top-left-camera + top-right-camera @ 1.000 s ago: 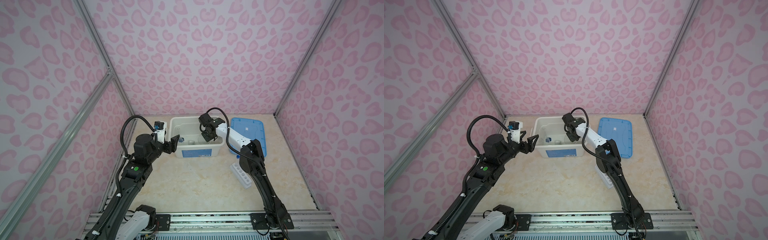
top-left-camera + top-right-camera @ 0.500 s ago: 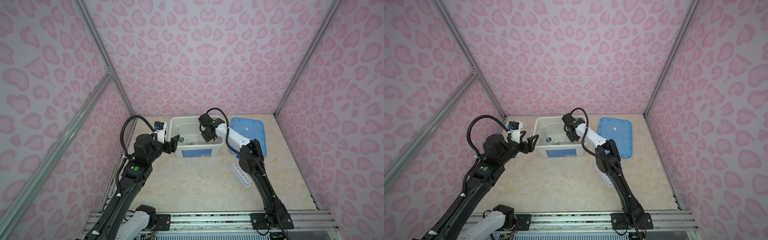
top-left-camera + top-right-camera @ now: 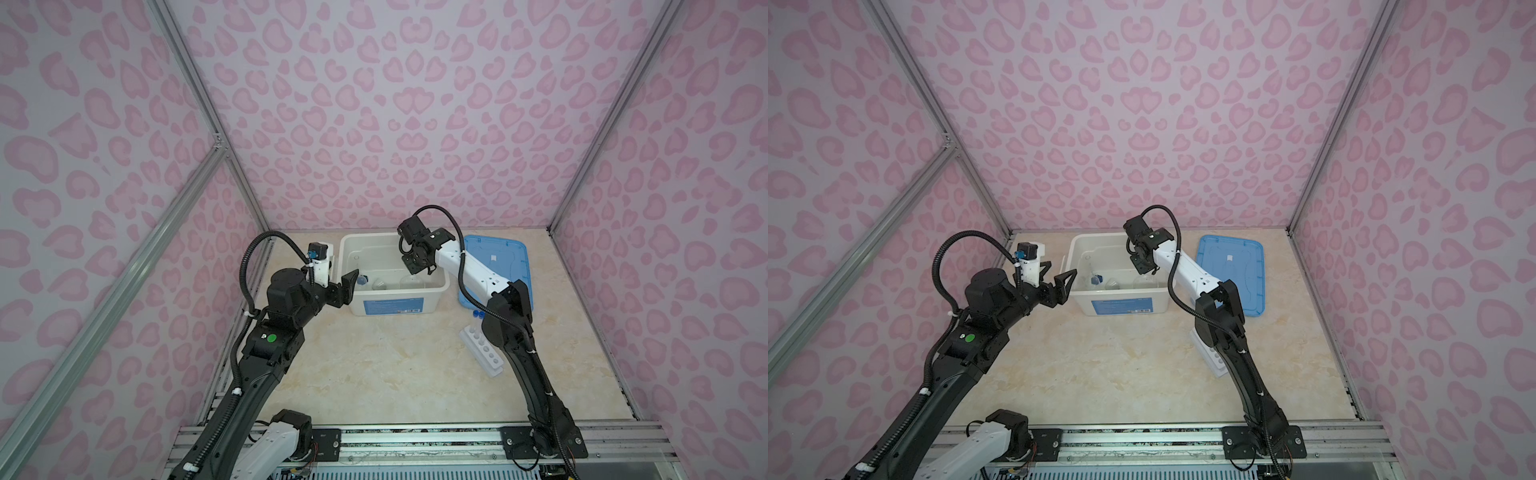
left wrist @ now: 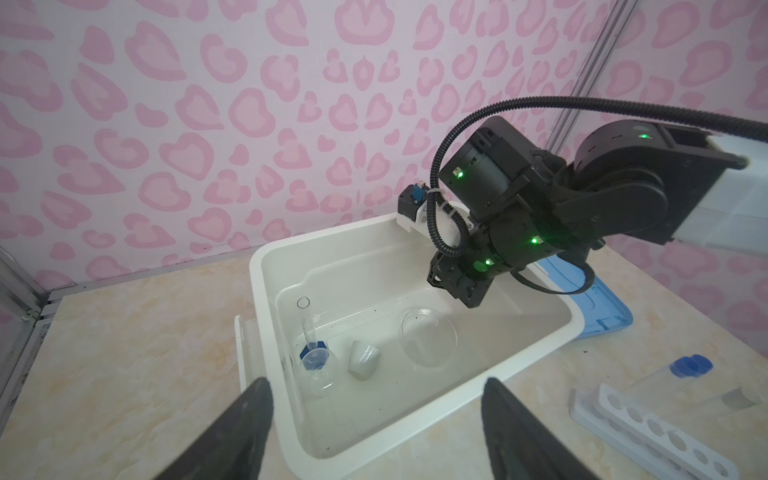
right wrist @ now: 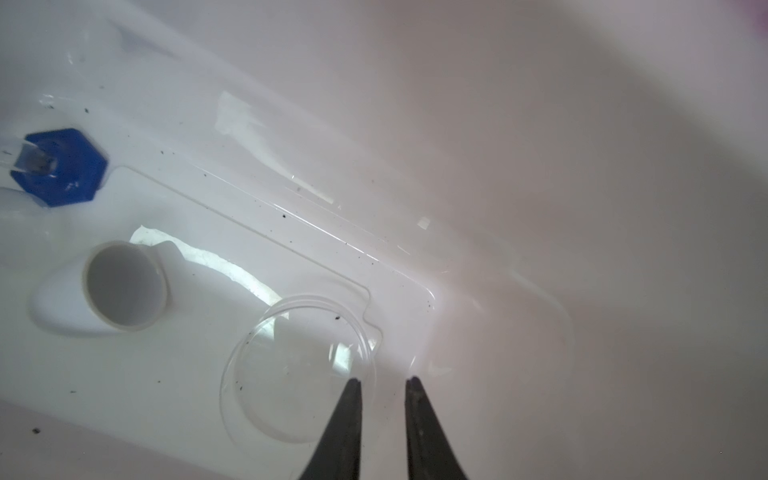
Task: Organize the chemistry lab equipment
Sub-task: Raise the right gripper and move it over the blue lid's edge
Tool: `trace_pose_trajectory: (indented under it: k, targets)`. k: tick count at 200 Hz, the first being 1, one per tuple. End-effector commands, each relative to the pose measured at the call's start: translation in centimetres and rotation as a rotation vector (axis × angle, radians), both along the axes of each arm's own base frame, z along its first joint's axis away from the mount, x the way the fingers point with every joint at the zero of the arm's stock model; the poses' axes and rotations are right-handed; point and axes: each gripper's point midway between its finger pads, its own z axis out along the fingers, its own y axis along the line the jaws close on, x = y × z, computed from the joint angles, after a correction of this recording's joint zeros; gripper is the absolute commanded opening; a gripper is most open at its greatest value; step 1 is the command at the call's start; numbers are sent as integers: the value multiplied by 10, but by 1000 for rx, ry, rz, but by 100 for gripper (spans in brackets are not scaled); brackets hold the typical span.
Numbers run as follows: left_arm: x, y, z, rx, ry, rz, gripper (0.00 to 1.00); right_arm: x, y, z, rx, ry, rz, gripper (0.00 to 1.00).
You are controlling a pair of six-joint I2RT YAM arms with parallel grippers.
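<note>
Inside the white bin (image 3: 394, 289) lie a clear round dish (image 5: 299, 370) (image 4: 428, 336), a small pale cup (image 5: 120, 286) (image 4: 363, 357) on its side, and a blue-based cylinder (image 4: 311, 349) (image 5: 62, 166). My right gripper (image 5: 382, 379) (image 3: 417, 270) hangs just above the dish's edge, its jaws a little apart and holding nothing. My left gripper (image 4: 376, 384) (image 3: 347, 286) stands wide open and empty at the bin's left front corner. On the table to the right lies the white six-hole rack (image 3: 482, 351) (image 4: 665, 436), with blue-capped test tubes (image 4: 690, 365) (image 3: 478, 314) beside it.
The blue lid (image 3: 498, 266) lies flat to the right of the bin, under the right forearm. Pink patterned walls close in the marble table (image 3: 395, 365) on three sides, and a metal rail runs along the front.
The right gripper's jaws have parted from shut to a small gap over the dish. The right arm has lifted its gripper a little; the left arm has not visibly moved.
</note>
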Motion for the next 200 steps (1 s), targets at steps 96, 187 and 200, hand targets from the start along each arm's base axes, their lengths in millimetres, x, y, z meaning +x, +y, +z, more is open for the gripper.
trace_pose_trajectory:
  k: [96, 187, 200]
  targets:
    - [-1, -5, 29, -7, -75, -31, 81, -38, -45, 153, 185, -143, -35, 24]
    - [8, -17, 26, 31, -83, -58, 81, -89, -241, 125, 274, -161, -504, 30]
    - [9, -21, 21, 30, -72, -71, 81, -99, -264, 103, 254, -125, -575, 30]
